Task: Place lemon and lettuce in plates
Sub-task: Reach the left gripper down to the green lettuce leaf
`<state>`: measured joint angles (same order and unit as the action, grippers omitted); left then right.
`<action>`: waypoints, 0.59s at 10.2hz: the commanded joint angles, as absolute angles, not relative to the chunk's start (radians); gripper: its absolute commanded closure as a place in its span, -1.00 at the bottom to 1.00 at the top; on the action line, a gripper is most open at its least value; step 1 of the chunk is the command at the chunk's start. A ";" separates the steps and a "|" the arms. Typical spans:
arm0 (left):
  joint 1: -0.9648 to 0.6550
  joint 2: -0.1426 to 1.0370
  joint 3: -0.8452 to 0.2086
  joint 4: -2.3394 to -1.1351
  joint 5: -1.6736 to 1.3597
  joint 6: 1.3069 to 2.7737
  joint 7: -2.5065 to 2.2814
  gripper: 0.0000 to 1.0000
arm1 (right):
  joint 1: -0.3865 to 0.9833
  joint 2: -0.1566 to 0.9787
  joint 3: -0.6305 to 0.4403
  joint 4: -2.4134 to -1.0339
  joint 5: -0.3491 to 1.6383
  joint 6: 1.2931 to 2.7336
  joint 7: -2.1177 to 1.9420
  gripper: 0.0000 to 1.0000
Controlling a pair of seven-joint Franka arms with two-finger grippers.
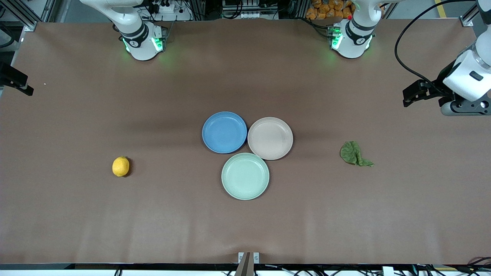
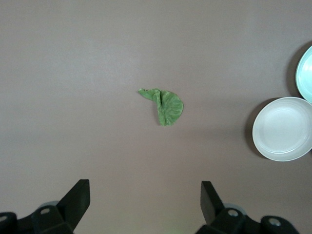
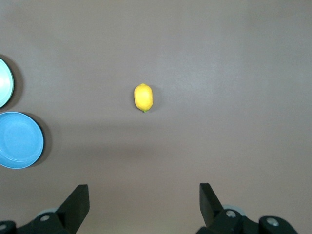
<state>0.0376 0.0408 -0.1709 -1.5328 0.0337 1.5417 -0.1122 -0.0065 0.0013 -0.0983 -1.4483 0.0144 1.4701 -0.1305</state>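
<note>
- I am counting one lemon (image 1: 121,166), three plates and one lettuce (image 1: 353,153) lying on the brown table (image 1: 76,222).
- The lemon is sitting toward the right arm's end of the table, well apart from the plates, its long axis running roughly toward and away from the front camera.
- The right gripper (image 3: 144,207) is hanging over the table near the lemon with its fingers spread wide, holding nothing.
- The blue plate (image 1: 224,132), the pinkish-beige plate (image 1: 270,138) and the mint-green plate (image 1: 245,176) are clustering mid-table, rims touching or nearly so; the mint one is lying nearest the front camera.
- The lettuce is resting toward the left arm's end, its thin tail pointing toward that end and slightly toward the front camera.
- The left gripper (image 2: 146,204) is hanging over the table near the lettuce, fingers wide apart, carrying nothing.
</note>
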 commanded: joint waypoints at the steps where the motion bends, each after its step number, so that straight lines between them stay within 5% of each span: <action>1: 0.046 0.041 -0.173 -1.526 0.046 1.528 -0.086 -1.00 | -0.025 0.005 -0.087 -1.437 0.021 1.462 -0.127 -1.00; 6: 0.072 0.135 -0.181 -1.585 0.044 1.543 -0.044 -1.00 | -0.025 0.006 -0.089 -1.437 0.021 1.462 -0.129 -1.00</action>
